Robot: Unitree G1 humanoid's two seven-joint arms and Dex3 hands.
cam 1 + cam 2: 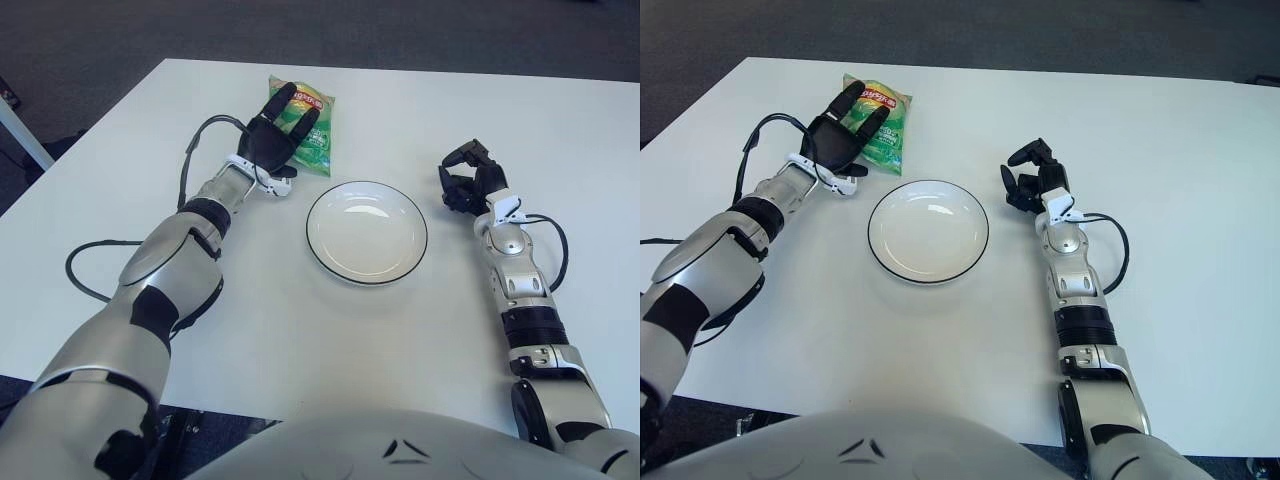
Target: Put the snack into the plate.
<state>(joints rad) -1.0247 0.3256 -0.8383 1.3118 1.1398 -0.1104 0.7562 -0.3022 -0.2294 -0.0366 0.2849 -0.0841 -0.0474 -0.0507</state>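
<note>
The left hand [272,142] reaches far forward, palm down, its black fingers [281,102] stretched out flat over the green crinkled snack bag with a yellow and red label [318,135]; whether they press on it or grip it cannot be told. The bag lies under and just beyond those fingertips, outside the round white plate with a thin dark rim [366,232], which sits just to their right. The right hand [467,180] shows right of the plate, fingers curled, holding nothing. Everything stands on a white table [300,340] above dark grey carpet [100,40].
</note>
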